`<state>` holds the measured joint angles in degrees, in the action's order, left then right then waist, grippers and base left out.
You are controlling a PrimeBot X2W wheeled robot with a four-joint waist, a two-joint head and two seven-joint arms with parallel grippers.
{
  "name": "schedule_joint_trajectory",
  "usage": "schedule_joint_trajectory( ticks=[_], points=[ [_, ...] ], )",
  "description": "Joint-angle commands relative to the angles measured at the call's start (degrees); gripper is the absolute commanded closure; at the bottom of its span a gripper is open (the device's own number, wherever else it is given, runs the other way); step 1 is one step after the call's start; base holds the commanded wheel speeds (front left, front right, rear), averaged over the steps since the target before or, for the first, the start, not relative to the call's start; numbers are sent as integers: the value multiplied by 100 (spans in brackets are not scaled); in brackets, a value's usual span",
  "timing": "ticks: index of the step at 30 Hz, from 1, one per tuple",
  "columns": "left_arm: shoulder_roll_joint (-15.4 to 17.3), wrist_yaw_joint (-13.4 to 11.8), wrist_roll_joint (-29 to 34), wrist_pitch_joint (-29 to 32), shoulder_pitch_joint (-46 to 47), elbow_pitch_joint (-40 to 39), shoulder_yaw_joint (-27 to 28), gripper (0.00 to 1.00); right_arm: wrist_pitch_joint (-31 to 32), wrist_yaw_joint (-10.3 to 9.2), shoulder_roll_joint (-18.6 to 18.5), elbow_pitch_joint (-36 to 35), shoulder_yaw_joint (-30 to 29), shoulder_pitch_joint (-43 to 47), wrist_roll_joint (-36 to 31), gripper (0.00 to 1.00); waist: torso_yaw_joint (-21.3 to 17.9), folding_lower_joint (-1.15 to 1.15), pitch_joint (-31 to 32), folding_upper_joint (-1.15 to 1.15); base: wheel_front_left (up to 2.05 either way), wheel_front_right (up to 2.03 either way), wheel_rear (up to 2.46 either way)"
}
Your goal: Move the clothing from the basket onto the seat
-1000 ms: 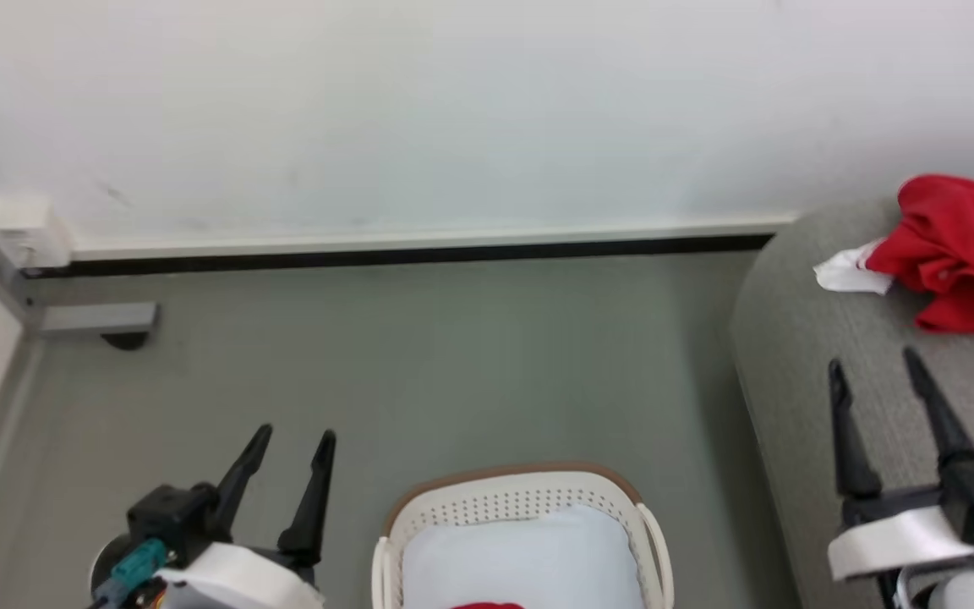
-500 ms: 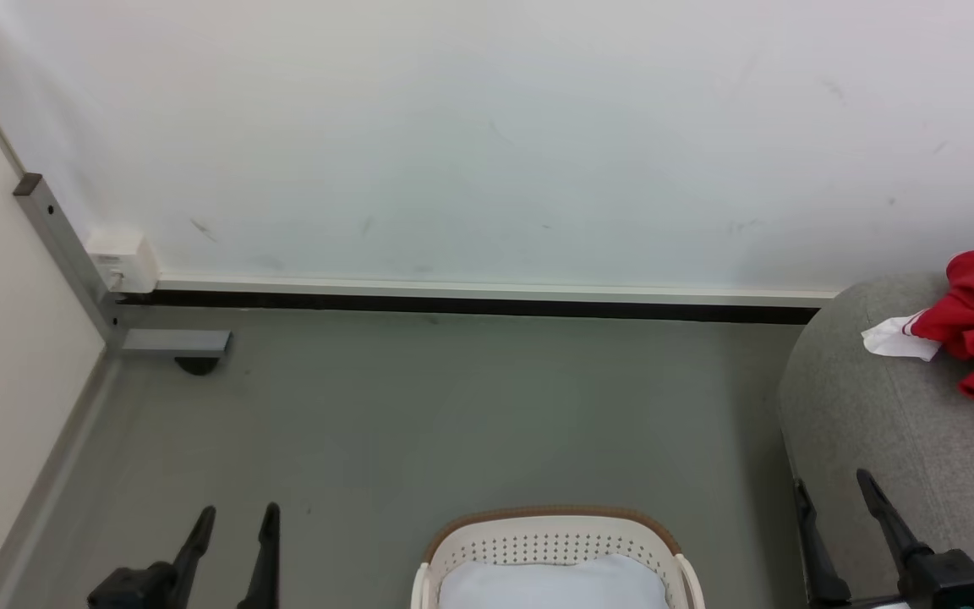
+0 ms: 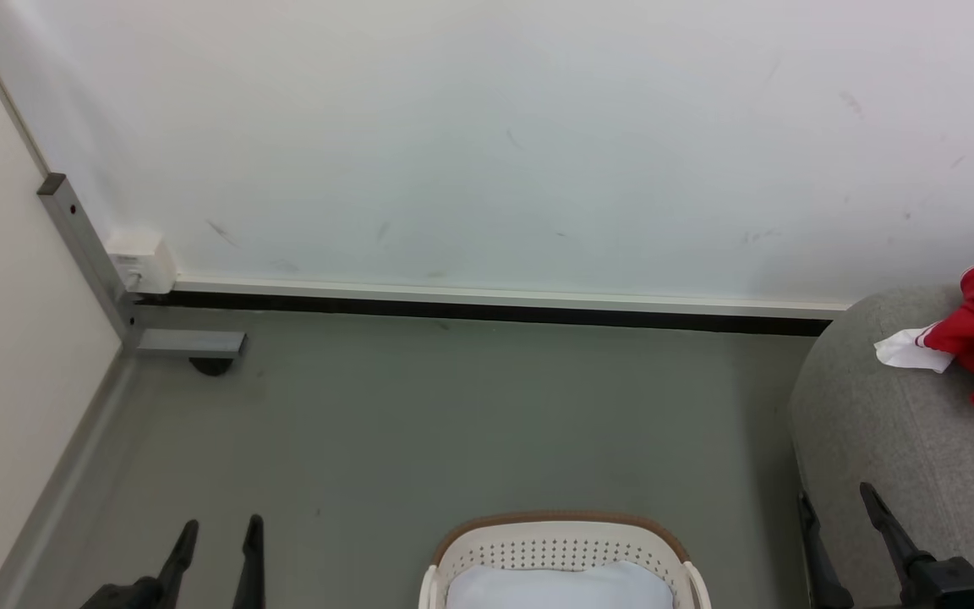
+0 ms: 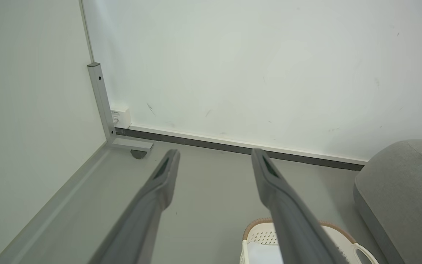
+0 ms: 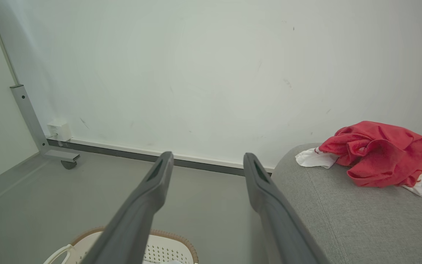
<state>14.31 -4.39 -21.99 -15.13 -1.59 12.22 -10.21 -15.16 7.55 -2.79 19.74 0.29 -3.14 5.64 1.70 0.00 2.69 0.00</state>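
Left gripper [image 3: 221, 541] and right gripper [image 3: 835, 516] parted, empty, flanking basket [image 3: 563, 545], presumably readied for another reach; clothing [image 5: 379, 154] bunched on seat [image 5: 343, 220].

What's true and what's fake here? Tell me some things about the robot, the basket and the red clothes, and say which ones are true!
1. The red clothing lies on the grey seat. True.
2. The left gripper is holding a red shirt. False: it is open and empty.
3. The basket stands on the floor. True.
4. The right gripper is touching the clothing. False: it is open and apart from the clothing.
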Motion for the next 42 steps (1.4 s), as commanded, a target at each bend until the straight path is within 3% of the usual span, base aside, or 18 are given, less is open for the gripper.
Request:
schedule_joint_trajectory(
  ticks=[1, 11, 18, 30, 42],
  points=[
    [-34, 39, 88, -2, -46, 31, 48, 0, 1, -12, -20, 9, 17, -17, -3, 0, -30, 0, -4, 0, 0, 0, 0],
    [-131, 320, 292, 65, 204, 128, -105, 0, 1, -13, -19, -62, -70, -160, -92, 0, -335, 0, -175, 0, 0, 0, 0],
    [-96, 502, 542, 670, 697, -30, -569, 0, 1, -13, -19, -198, -153, -300, -130, 0, -606, 0, -522, 0, 0, 0, 0],
    [-244, 1022, 1036, 1966, 1859, 549, -1821, 0, 1, -13, -17, -742, -3, -816, 76, 0, -1069, 0, -1983, 0, 0, 0, 0],
    [-372, 998, 1955, 3140, 3466, 2040, -2599, 0, 2, -13, -15, -1424, 222, -1420, 299, 0, -1320, 0, -3519, 0, 0, 0, 0]
  ],
)
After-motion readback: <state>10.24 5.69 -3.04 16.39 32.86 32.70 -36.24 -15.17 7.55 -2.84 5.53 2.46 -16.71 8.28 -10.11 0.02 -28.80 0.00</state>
